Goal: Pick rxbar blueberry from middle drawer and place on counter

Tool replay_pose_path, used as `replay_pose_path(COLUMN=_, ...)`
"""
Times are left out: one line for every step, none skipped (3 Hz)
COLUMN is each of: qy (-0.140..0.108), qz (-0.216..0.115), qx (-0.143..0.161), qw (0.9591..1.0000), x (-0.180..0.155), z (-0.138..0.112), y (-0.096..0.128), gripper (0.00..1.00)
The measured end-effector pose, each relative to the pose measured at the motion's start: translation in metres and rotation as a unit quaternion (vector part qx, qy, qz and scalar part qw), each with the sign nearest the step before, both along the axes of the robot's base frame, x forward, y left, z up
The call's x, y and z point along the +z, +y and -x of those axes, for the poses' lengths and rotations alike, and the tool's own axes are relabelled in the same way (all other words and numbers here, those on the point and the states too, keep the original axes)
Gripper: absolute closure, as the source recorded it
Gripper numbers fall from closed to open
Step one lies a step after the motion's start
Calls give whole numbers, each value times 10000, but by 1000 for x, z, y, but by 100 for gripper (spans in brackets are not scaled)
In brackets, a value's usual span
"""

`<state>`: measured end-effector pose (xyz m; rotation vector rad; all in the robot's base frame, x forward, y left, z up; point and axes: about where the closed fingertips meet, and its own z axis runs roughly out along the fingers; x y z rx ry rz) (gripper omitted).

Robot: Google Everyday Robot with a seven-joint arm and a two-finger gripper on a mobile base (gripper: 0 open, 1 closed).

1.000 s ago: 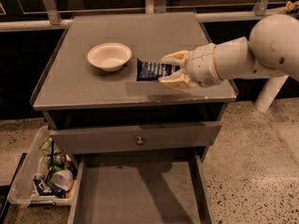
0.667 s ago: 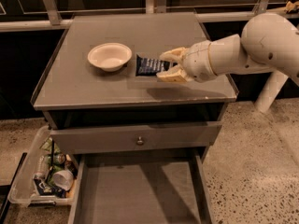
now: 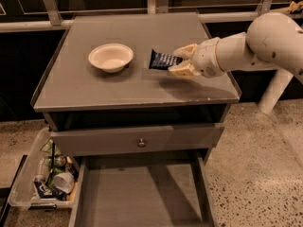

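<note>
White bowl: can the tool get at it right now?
Likely yes: the tool is over the counter, close beside the white bowl, with nothing between them. But it is shut on the rxbar blueberry, so touching, not grasping.

arm [image 3: 236, 48]: extended level | tool [image 3: 179, 61]: over counter [image 3: 142, 86], clamped on rxbar blueberry [image 3: 161, 59]

One camera looks down from the front onto the counter [image 3: 142, 32], fingers [image 3: 187, 49] mid-right.

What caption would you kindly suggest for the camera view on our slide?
Gripper, fingers shut on the bar, holds it over the counter beside the bowl; the drawer below stands open.
</note>
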<state>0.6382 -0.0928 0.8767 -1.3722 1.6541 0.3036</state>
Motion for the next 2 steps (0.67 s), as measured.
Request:
replay_pose_path(qy=83, qz=-52, qx=-287, qw=9995, x=-4, z=-6, y=-18, gripper=100)
replay_pose_path(qy=87, qz=-54, qx=-292, qw=9995, x=-5, z=-7, y=-18, gripper=82)
